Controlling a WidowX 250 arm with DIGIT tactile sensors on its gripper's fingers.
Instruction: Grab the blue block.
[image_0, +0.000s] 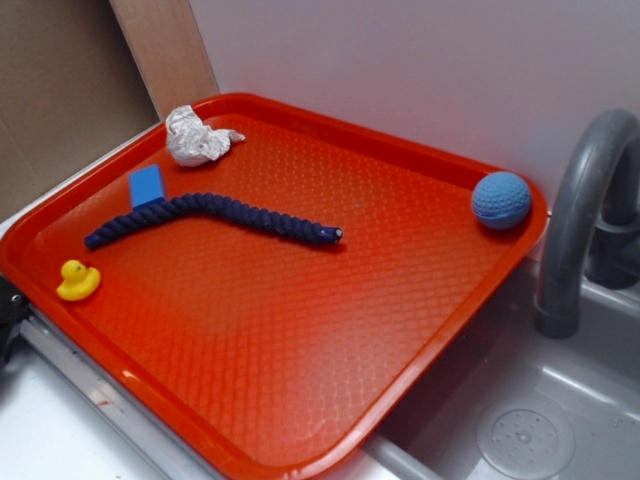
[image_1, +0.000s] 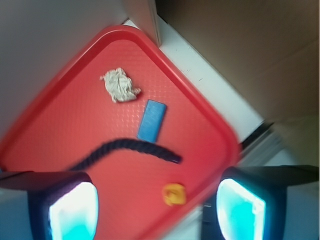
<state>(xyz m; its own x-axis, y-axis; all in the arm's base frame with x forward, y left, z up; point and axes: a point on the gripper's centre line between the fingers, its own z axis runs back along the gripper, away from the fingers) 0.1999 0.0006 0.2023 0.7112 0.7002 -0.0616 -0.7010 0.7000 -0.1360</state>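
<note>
The blue block (image_0: 147, 187) lies flat on the red tray (image_0: 300, 330) near its far left side, touching the dark navy rope (image_0: 215, 212). In the wrist view the block (image_1: 152, 120) lies above the rope (image_1: 130, 150), far ahead of my gripper (image_1: 157, 210). The gripper is open and empty, high above the tray's corner; its two lit fingers (image_1: 75, 212) frame the bottom of the wrist view. The gripper itself is out of the exterior view.
A yellow duck (image_0: 77, 280) sits at the tray's left corner and shows between the fingers (image_1: 174, 194). A crumpled white cloth (image_0: 195, 137) lies at the back. A light-blue ball (image_0: 500, 200) rests at the far right. A grey faucet (image_0: 580, 220) and sink (image_0: 520, 430) stand to the right.
</note>
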